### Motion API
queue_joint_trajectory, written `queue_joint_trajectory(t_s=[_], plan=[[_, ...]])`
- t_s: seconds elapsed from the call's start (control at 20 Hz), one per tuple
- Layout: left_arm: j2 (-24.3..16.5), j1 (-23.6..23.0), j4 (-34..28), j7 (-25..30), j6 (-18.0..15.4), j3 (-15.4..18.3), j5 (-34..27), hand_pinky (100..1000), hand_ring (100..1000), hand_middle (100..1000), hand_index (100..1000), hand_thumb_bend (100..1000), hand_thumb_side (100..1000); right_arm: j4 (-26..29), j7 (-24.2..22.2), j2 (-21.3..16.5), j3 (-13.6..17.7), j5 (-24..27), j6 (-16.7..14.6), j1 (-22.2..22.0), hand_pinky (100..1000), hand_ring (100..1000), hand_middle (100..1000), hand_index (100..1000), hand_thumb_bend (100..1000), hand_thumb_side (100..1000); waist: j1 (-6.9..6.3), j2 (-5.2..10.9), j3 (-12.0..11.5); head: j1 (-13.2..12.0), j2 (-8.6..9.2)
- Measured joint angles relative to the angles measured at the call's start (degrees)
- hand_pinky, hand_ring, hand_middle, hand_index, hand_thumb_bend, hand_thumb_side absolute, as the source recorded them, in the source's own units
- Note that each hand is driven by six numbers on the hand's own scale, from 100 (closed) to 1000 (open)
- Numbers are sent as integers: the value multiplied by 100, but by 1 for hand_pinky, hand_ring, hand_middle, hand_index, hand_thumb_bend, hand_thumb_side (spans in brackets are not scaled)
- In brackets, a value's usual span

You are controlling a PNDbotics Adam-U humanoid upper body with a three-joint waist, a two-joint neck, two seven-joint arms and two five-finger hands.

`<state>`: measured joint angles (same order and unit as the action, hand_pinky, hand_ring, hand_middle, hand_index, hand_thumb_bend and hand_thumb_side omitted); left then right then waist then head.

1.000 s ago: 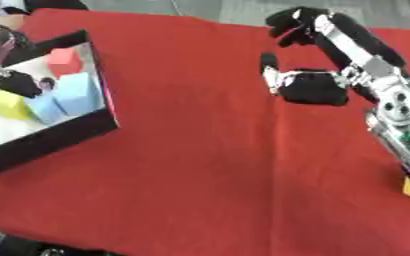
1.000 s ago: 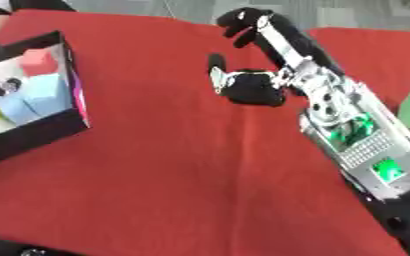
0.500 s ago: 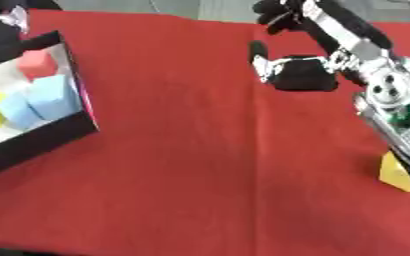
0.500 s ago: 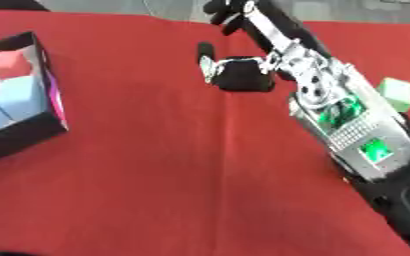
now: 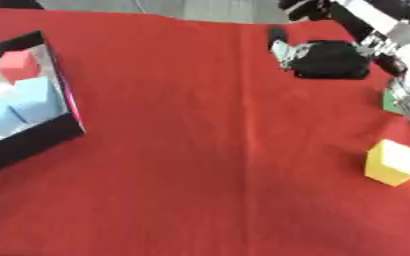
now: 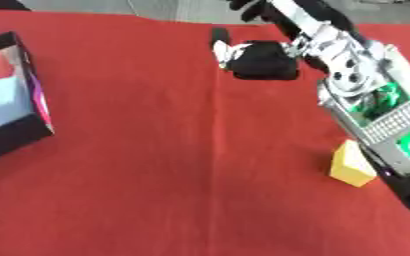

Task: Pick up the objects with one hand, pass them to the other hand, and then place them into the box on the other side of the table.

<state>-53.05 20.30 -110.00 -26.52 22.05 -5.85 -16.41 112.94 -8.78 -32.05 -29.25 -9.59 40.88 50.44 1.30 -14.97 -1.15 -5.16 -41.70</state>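
Red cloth point(image 5: 200, 150), yellow block point(image 5: 390, 162) well below fingers point(image 5: 283, 47)

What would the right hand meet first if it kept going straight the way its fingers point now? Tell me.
Judging loosely, nothing close: the right hand points left across bare red tablecloth. The black open box holding coloured blocks lies further left but nearer the camera, so it probably sits off that line. Depth is unclear.

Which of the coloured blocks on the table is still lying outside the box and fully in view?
The yellow block on the red cloth at the right; the red block and blue blocks sit inside the box at left.
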Motion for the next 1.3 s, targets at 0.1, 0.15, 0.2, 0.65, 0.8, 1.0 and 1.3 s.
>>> queue_joint_trajectory(t_s=[0.1,0.15,0.2,0.65,0.8,1.0,1.3], plan=[[116,-61,-1,-75,-122,4,-124,828,763,732,797,100,848,42,-97,-181,25,66,148,35,932,867,844,883,100,320,14,0,16,-32,1],[173,-88,-2,-111,-168,6,-161,827,760,727,793,100,851,48,-143,-280,33,108,219,57,934,869,846,885,100,328,19,0,29,-53,2],[224,-113,-3,-146,-206,8,-185,822,750,720,789,100,851,49,-193,-388,36,144,286,78,935,871,848,887,100,339,22,0,40,-72,3],[565,-261,-31,-461,-517,36,-327,815,735,708,776,103,864,80,-491,-1407,15,736,551,-9,935,876,849,902,100,551,75,0,47,68,3],[579,-276,-31,-480,-531,34,-328,816,736,708,776,101,866,81,-535,-1705,-23,928,565,-163,934,872,844,893,107,551,91,0,45,106,4],[579,-276,-31,-482,-508,33,-326,816,738,708,775,100,865,82,-577,-2034,-53,1156,538,-460,934,872,843,887,176,568,91,0,37,183,5],[579,-276,-31,-481,-394,30,-315,816,740,709,773,100,871,83,-786,-2492,-87,1386,265,-927,939,869,834,886,370,468,102,0,37,318,6]])
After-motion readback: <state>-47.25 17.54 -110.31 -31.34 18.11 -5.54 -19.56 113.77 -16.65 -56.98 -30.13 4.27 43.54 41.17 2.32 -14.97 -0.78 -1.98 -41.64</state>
